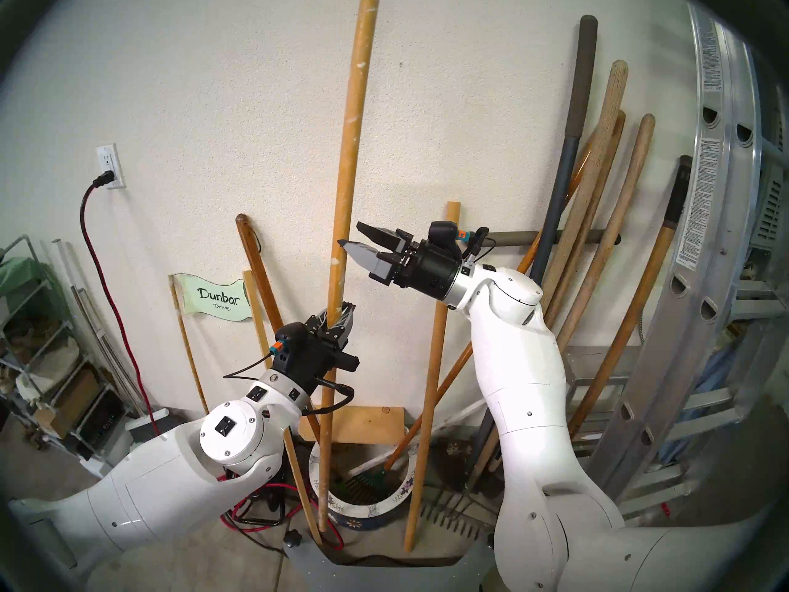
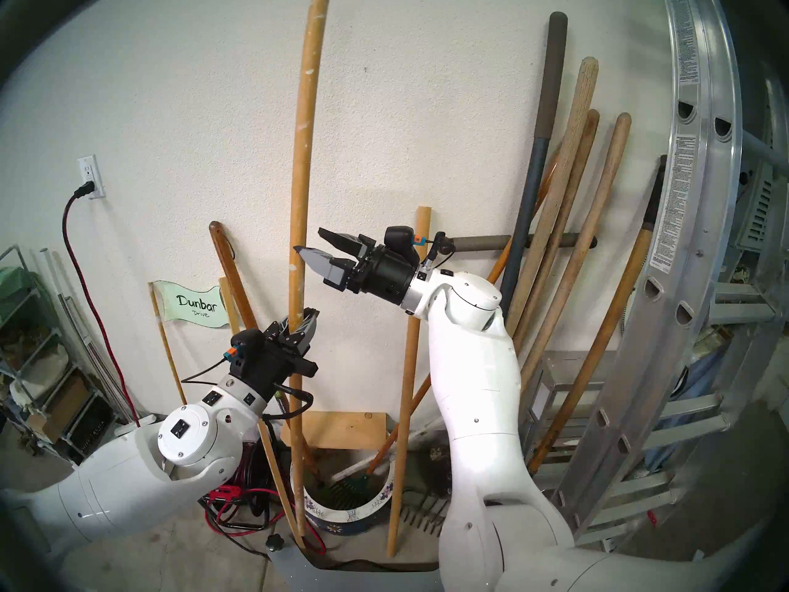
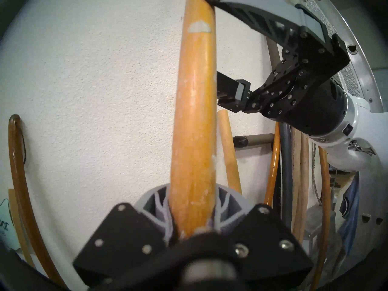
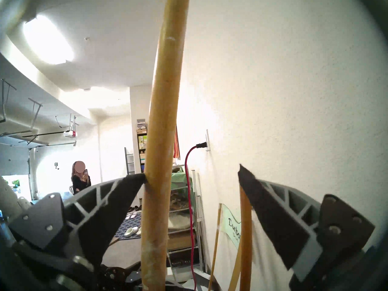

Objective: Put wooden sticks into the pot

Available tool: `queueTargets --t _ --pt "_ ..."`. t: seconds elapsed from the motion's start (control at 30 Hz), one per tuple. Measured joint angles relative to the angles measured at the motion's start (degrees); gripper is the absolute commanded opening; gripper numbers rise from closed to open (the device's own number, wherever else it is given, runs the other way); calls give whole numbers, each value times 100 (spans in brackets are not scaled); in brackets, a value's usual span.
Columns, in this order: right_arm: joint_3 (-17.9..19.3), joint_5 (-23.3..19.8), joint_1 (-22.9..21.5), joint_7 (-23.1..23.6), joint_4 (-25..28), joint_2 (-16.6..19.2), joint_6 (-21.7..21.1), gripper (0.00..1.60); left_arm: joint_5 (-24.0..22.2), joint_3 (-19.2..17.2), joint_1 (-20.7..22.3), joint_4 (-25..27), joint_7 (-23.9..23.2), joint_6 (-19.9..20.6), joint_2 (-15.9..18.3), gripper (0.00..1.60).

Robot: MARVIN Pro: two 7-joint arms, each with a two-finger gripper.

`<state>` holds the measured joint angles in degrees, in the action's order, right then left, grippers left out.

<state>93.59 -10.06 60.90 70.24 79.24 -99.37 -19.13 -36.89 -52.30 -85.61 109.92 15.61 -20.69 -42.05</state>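
Note:
My left gripper [image 1: 337,317] is shut on the long paint-flecked wooden stick [image 1: 352,121], which it holds nearly upright; the grip shows close up in the left wrist view [image 3: 193,200]. The stick's lower end hangs at the front-left rim of the flowered pot [image 1: 405,490]; I cannot tell if it is inside. My right gripper [image 1: 350,234] is open higher up, with the stick [image 4: 161,137] between its fingers and one fingertip [image 4: 138,179] touching it. The plain shorter stick [image 1: 435,343] leans on the wall, its foot on the floor right of the pot.
A green rake and an orange-handled tool lie in the pot. A dark-brown handle with a cord [image 1: 256,270], a thin slat [image 1: 273,386] and a "Dunbar Drive" sign [image 1: 217,298] lean at left. Tool handles [image 1: 597,215] and an aluminium ladder [image 1: 704,236] crowd the right. A red cord [image 1: 111,288] hangs left.

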Motion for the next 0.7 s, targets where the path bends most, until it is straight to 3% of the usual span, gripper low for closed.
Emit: queueTargets --t 0.4,0.7 --pt "266 96 50 -202 55 164 -121 160 173 -144 1 345 337 -1 114 0" --pt "492 183 192 -297 198 289 -193 160 361 -165 153 176 468 -3 17 0"
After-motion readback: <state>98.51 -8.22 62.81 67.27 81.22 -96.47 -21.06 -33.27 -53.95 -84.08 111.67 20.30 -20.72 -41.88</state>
